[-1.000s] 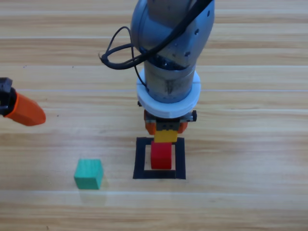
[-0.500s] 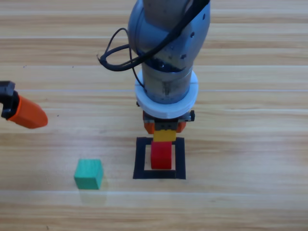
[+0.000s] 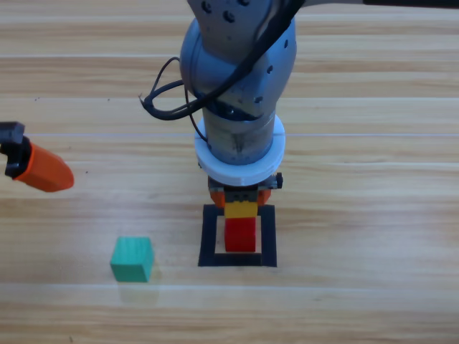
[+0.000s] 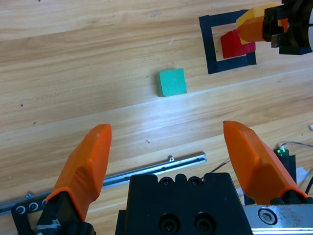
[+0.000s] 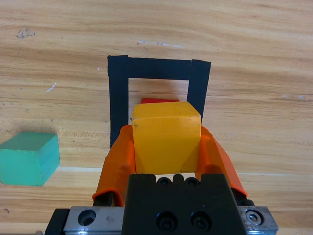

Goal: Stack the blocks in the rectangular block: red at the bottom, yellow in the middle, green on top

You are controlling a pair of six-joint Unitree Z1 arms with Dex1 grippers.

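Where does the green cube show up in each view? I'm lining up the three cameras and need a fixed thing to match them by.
High view: green cube lower left, on bare wood.
Left wrist view: upper middle, beyond the open jaws.
Right wrist view: left edge, partly cut off.
Shared landmark: the black tape rectangle, beside the cube in all three views.

No readable text, label or number shows anywhere.

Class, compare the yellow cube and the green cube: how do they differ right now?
The yellow cube is clamped in the right gripper above the red cube; the green cube lies free on the table. Yellow is over the tape outline; green sits outside it. Both look equal in size.
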